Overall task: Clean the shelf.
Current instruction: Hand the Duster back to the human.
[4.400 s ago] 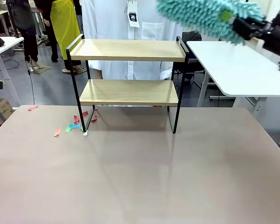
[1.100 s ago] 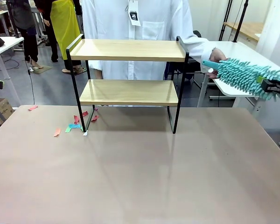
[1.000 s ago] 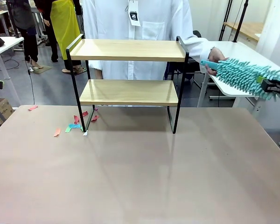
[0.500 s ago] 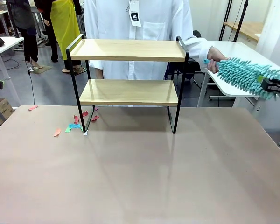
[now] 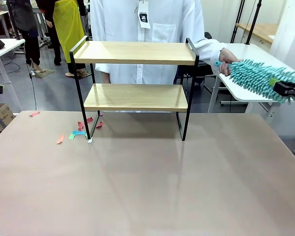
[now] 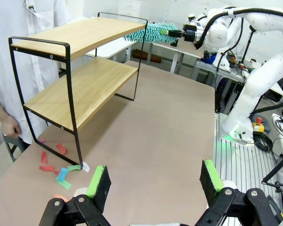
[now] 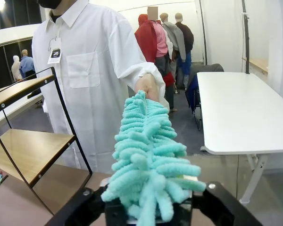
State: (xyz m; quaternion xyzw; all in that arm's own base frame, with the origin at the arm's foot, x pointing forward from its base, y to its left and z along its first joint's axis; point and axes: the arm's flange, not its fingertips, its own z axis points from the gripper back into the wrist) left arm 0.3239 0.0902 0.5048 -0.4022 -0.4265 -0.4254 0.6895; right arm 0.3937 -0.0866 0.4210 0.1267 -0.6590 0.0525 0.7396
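I log: beige tabletop (image 5: pixel 147 187), shelf (image 5: pixel 135 88) at far centre, paper scraps (image 5: pixel 78 132) by its left leg; left claw (image 6: pixel 153 181) open; right claw (image 5: pixel 285 89) around teal duster (image 5: pixel 258 78), grip uncertain; person's hand (image 5: pixel 227 55) holds its far end.

A teal chenille duster (image 7: pixel 148 155) rises between the right gripper's (image 7: pixel 148 214) black fingers; a person's hand (image 7: pixel 147 87) grips its far end. The shelf (image 7: pixel 26 141) stands left of the duster.

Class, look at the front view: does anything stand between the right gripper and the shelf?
Yes. The teal duster extends from the right gripper toward the shelf, with the person's hand gripping its far end.
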